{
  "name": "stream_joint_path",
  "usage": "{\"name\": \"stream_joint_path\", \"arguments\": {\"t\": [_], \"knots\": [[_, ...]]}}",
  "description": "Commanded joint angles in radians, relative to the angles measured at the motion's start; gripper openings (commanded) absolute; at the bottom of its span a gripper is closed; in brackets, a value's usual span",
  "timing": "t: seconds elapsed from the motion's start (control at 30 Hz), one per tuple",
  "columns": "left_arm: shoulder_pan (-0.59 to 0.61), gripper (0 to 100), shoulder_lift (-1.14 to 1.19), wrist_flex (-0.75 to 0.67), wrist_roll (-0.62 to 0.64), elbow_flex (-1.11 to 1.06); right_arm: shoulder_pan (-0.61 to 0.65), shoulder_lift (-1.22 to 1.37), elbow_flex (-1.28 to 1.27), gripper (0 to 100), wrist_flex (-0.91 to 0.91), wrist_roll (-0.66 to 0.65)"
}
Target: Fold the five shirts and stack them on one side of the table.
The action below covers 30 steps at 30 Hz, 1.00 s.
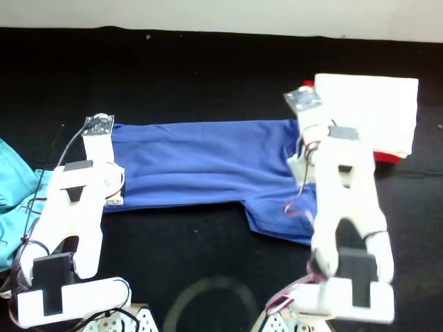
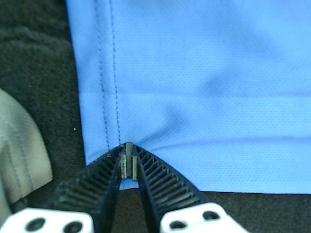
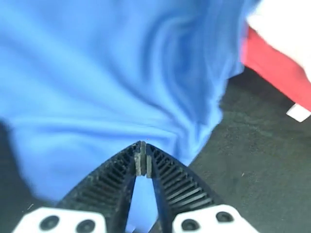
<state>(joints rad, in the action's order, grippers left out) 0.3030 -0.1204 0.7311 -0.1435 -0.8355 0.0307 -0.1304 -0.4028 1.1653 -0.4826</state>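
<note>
A blue shirt (image 1: 201,162) lies folded into a long band across the black table. My left gripper (image 1: 114,199) is shut on its near left hem corner, and the left wrist view shows the gripper (image 2: 128,162) pinching the stitched edge of the blue fabric (image 2: 194,97). My right gripper (image 1: 297,173) is shut and empty above the bunched right end of the same shirt; in the right wrist view the gripper (image 3: 142,162) is above a fold of the blue cloth (image 3: 97,73). One sleeve hangs toward the front edge at the right.
A folded white shirt (image 1: 367,111) rests on a red one (image 1: 387,158) at the back right, close to my right arm; the red edge (image 3: 272,63) is just beyond the blue cloth. A teal shirt (image 1: 14,187) lies crumpled at the left edge. The table (image 1: 208,69) behind is bare black cloth.
</note>
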Motion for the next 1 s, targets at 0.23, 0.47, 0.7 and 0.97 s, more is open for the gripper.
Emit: {"name": "stream_joint_path", "arguments": {"t": [0.23, 0.47, 0.7, 0.97], "knots": [[-0.012, 1, -0.001, -0.015, 0.006, -0.007, 0.125, -0.231, -0.312, 21.1, 0.094, -0.167], [-0.012, 1, -0.001, -0.015, 0.006, -0.007, 0.125, -0.225, -0.387, 21.6, 0.059, -0.278], [-0.012, 1, -0.001, -0.015, 0.006, -0.007, 0.199, -0.234, -0.452, 21.6, 0.053, -0.278], [-0.010, 1, -0.001, -0.015, 0.006, -0.007, 0.191, -0.236, -0.243, 21.6, 0.191, -0.276]]}}
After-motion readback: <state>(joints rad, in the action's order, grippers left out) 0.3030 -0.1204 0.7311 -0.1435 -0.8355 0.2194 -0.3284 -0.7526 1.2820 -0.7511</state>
